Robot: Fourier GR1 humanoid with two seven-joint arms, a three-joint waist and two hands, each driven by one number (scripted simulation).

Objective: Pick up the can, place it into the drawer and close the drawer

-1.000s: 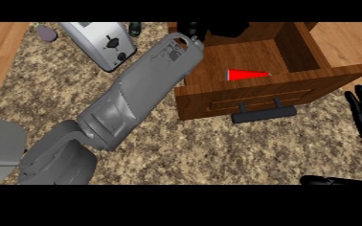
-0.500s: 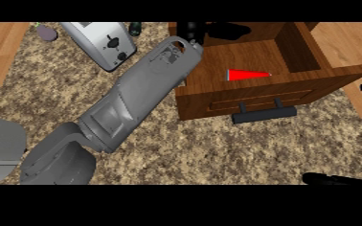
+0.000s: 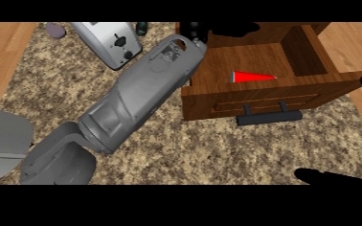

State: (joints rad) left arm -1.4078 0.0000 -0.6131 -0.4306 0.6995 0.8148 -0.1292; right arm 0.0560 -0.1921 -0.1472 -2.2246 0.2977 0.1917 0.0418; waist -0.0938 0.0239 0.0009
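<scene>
Head view: red can [image 3: 252, 76] lies in drawer [image 3: 311, 57], right of left hand [image 3: 196, 30], grip unclear.

No text, label, brand or number can be read anywhere. The toaster [image 3: 106, 43] at far left bears only small dark knobs, without legible markings.

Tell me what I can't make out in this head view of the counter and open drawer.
- Left robot hand: mostly hidden behind its grey forearm and the dark shadow at the open wooden drawer's back edge; finger pose unreadable.
- Right robot hand: cut off by the lower right edge.
- Can: partly hidden by the drawer front; only a red part of it shows in the drawer.
- Silver toaster: top cut off by the upper edge.
</scene>
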